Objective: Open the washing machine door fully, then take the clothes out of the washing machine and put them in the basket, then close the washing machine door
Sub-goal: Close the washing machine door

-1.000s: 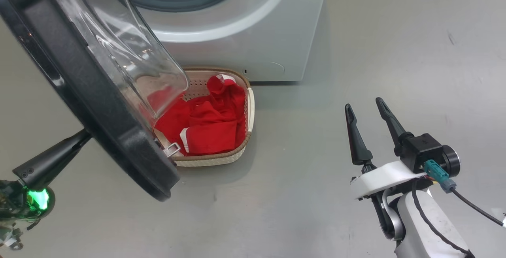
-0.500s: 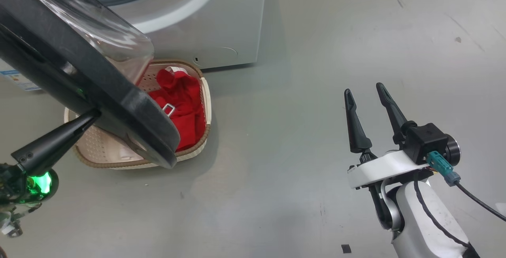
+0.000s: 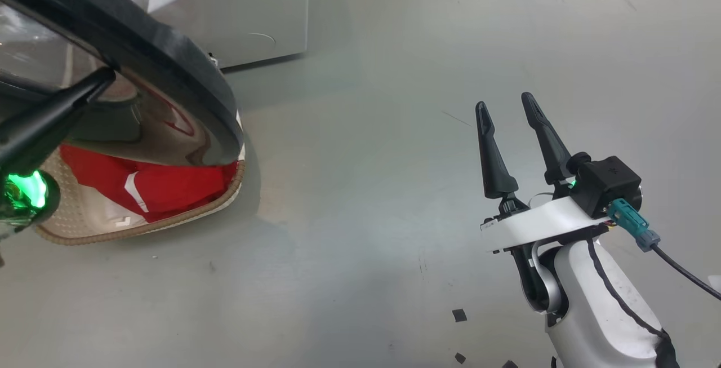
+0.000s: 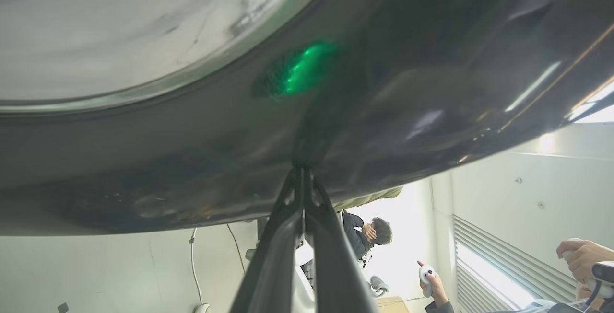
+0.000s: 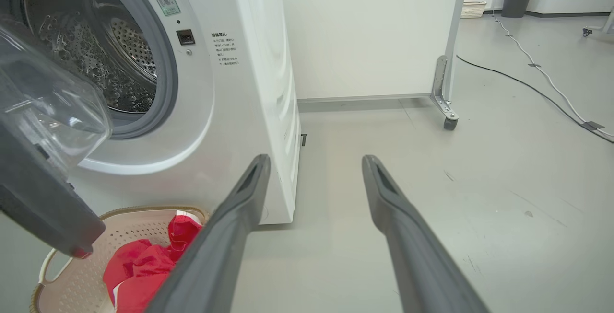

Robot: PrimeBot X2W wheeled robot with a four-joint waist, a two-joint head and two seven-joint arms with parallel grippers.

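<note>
Glossy black plastic meets the tips of my left claw (image 3: 105,77): its two long dark fingers are clenched tight together with nothing between them. Their tips touch the wide rim of the large round washing machine door (image 3: 169,69), right beside its bulging clear glass centre. The door stands swung out from the big white front-loading washing machine (image 5: 240,111), whose grey-gasketed mouth gapes open onto a perforated steel drum (image 5: 120,63).

The door's lower edge hangs over the small cream perforated plastic basket (image 3: 169,222) with the brown woven-look rim, which sits on the grey floor (image 3: 366,187) against the machine's front. The bright red fabric clothes (image 3: 169,187) with white stripes lie bunched inside the basket, partly seen under the door.

My right claw (image 3: 505,103) hangs released, fingers spread wide and grasping nothing, above bare floor well apart from the basket, to the machine's right.
</note>
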